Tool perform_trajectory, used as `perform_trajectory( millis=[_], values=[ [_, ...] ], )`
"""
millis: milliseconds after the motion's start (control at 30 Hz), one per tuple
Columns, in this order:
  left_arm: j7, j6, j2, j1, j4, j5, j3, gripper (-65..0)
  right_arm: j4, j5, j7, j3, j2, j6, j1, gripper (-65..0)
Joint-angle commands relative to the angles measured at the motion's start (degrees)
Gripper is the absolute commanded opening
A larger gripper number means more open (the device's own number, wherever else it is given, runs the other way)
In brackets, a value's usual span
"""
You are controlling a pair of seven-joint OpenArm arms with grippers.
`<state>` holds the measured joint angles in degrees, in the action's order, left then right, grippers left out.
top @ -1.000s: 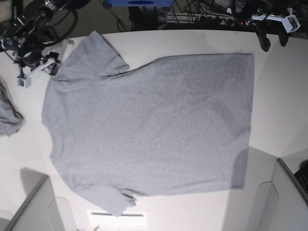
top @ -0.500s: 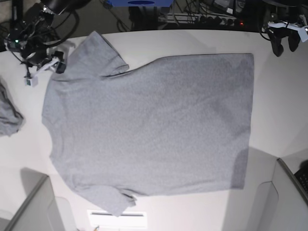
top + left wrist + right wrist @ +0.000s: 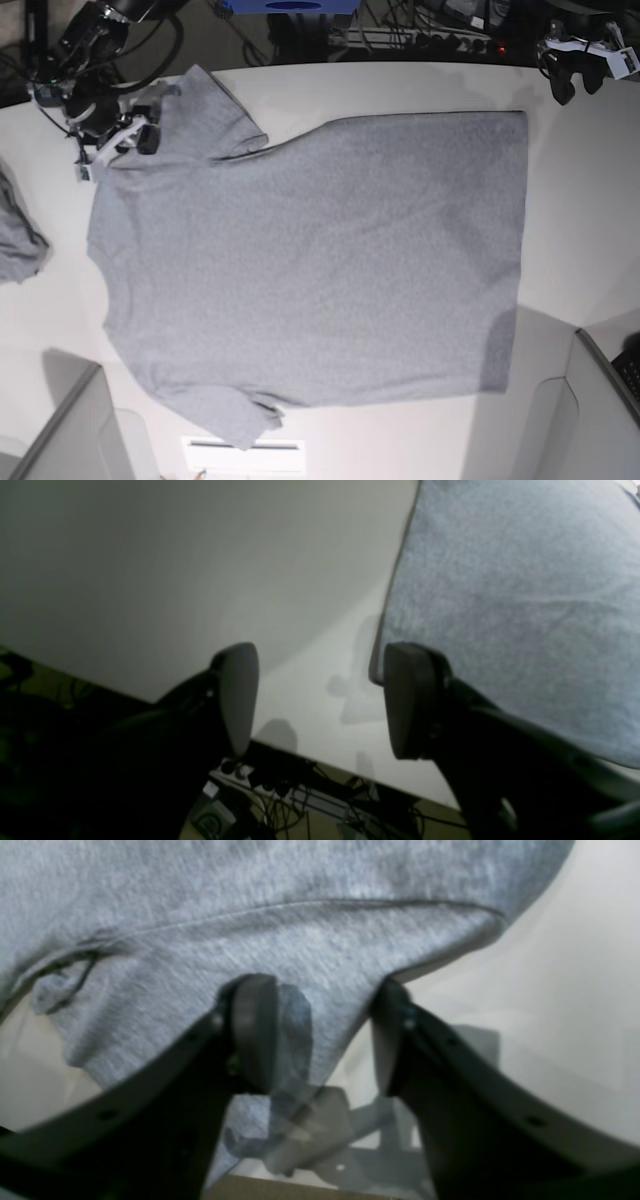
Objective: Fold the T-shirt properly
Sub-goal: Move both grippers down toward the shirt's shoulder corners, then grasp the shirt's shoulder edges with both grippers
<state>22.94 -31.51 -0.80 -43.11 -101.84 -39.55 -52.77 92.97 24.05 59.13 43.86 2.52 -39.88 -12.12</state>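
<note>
On a white table (image 3: 300, 90), the T-shirt (image 3: 320, 270) lies spread flat, plain side up, its hem toward the left arm and its sleeves toward the right arm. The right gripper (image 3: 320, 1040) straddles the edge of the far sleeve, jaws parted with grey cloth lying between them but not yet pinched. The left gripper (image 3: 320, 700) hangs over bare tabletop just beside the far hem corner, jaws apart and holding nothing. A smaller grey cloth (image 3: 18, 240) sits near the table's edge beyond the sleeves. The risk from here appears to be an uneven fold: the right gripper could catch only one layer of sleeve, while the left gripper, off the fabric, could close on nothing.
</note>
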Motion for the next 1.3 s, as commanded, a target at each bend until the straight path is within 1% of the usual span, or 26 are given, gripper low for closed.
perform_trajectory(
  millis=[0, 67, 133, 167, 200, 367, 567, 667, 867, 933, 1067, 1200, 1267],
  values=[
    [-1.5, -0.2, 0.4, -0.5, -0.7, -1.1, -0.5, -27.6, -0.3, -2.0, 3.4, -0.1, 0.2, -0.1, -0.6, -42.8],
    [-1.5, -0.2, 0.4, 0.1, -0.3, -1.1, -0.5, -27.6, -0.3, -2.0, 3.4, -0.1, 0.1, -0.1, -0.5, -47.3],
    [-1.4, -0.3, 0.4, 0.8, 1.0, -1.2, -0.5, -27.6, -0.3, -2.0, 3.4, -0.1, 0.0, -0.1, -0.5, -55.7],
    [-1.4, -0.3, 0.4, 1.5, 1.6, -1.2, -0.5, -27.6, -0.3, -2.0, 3.4, -0.1, 0.0, -0.1, -0.5, -62.3],
    [-1.4, -0.3, 0.4, 1.8, 2.3, -1.2, -0.5, -27.6, -0.3, -2.0, 3.4, -0.3, 0.0, -0.1, -0.5, -65.0],
    [-1.2, -0.3, 0.4, 4.2, 4.7, -1.2, 0.2, -27.5, -0.3, -2.2, 3.6, -0.6, -0.2, -0.1, -0.5, -65.0],
    [-1.2, -0.3, 0.8, 4.7, 7.5, -1.1, 8.6, -27.5, -0.3, -2.3, 3.5, -0.6, -0.3, -0.1, -0.5, -65.0],
    [-1.2, -0.1, 0.8, 5.0, 8.3, -1.1, 11.0, -27.6, -0.3, -2.3, 3.5, -0.6, -0.3, -0.1, -0.7, -65.0],
    [-1.2, 0.0, 0.8, 7.4, 12.6, -1.1, 11.1, -27.6, -0.3, -2.3, 3.7, -0.4, -0.4, -0.1, -0.8, -65.0],
    [-1.2, 0.0, 0.8, 8.6, 13.2, -1.1, 11.2, -27.6, -0.3, -2.3, 3.8, -0.6, -1.1, -0.1, -0.8, -65.0],
    [-1.0, 0.1, 0.8, 10.2, 14.9, -1.0, 11.2, -27.6, -0.3, -2.3, 3.9, -0.3, -1.2, -0.1, -0.8, -65.0],
    [5.1, 0.1, 0.8, 12.5, 16.2, -0.9, 11.0, -27.6, -0.3, -2.3, 3.9, -0.3, -1.2, -0.1, -0.8, -65.0],
    [6.9, 0.1, 0.8, 13.3, 16.5, -0.9, 10.9, -27.6, -0.3, -2.3, 3.9, -0.5, -1.2, -0.1, -0.8, -65.0]
  ],
)
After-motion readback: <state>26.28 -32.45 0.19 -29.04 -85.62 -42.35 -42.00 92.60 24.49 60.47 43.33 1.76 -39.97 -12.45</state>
